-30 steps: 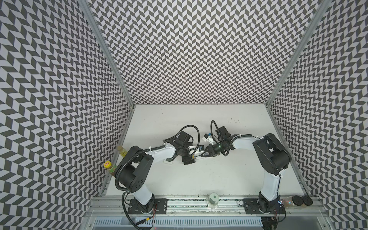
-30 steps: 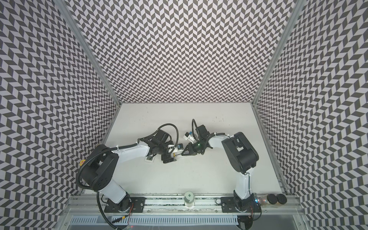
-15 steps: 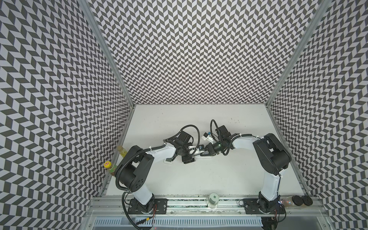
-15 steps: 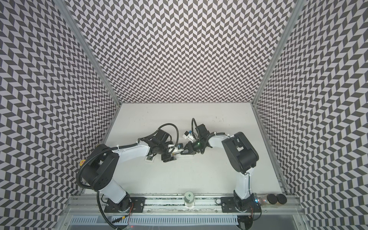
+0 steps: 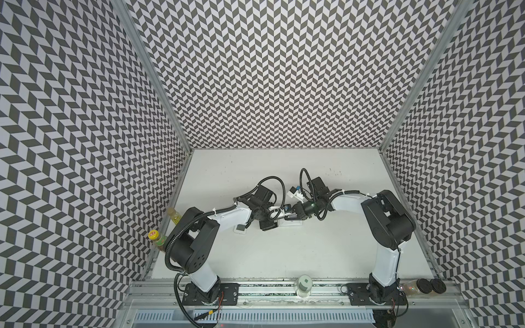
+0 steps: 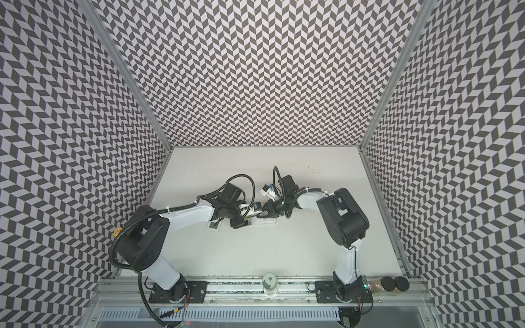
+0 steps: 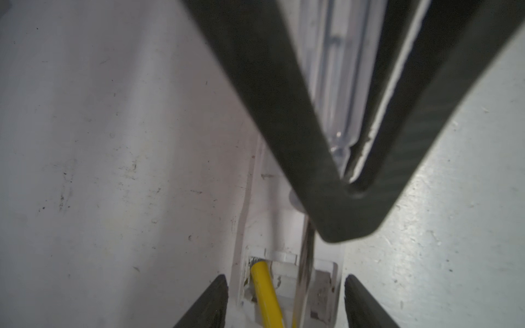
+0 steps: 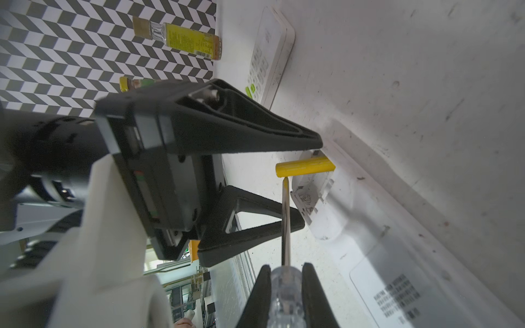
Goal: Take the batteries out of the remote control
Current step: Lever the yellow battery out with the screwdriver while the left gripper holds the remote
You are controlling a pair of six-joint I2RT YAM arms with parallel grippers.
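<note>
No print is legible on the remote control point(image 8: 397, 295) or bottle point(image 8: 184, 41).

A: How do the arms sit?
B: The left arm point(image 5: 227, 218) and right arm point(image 5: 348, 203) both bend in from their bases, wrists low over the surface point(image 5: 284, 255), pincers nearly tip to tip.
A: The left pincer point(image 8: 311, 185)?
B: Jaws apart, gripping the remote control, as far as I can make out.
A: The right pincer point(image 8: 285, 268)?
B: Clamped on the clear handle of a screwdriver point(image 7: 332, 71), aimed at the left one.
</note>
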